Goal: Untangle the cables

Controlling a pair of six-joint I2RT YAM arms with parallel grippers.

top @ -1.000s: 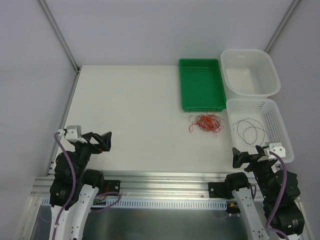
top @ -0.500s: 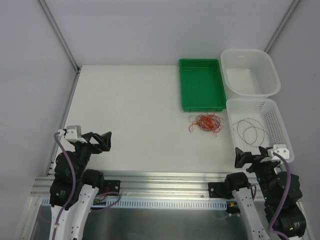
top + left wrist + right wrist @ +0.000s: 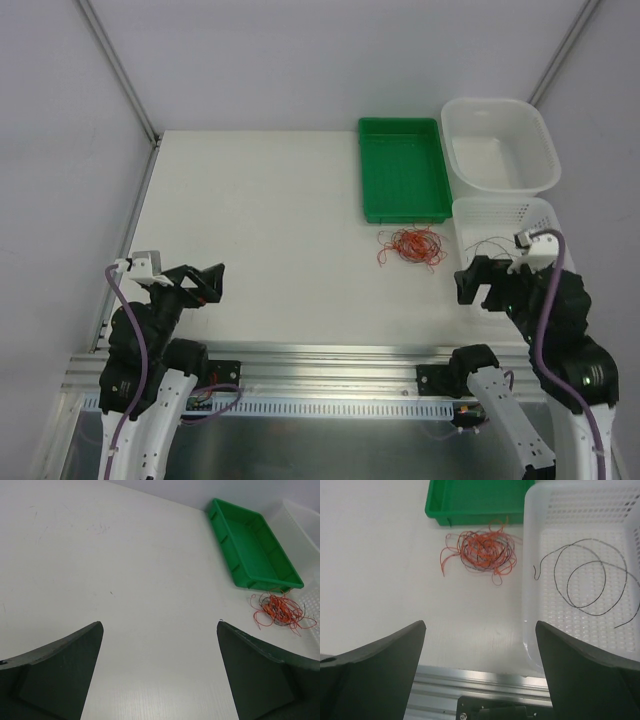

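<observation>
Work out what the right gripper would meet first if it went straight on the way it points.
Probably the green tray, just beyond the red-orange cable tangle, since the right gripper angles downward. Depth is uncertain.

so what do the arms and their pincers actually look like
The left arm and right arm match: black joint housings, white lower links. A purple cable loops along each, and a small white camera block sits at the wrist. The left pincer and right pincer have broad, dark, wedge-shaped fingers.
</observation>
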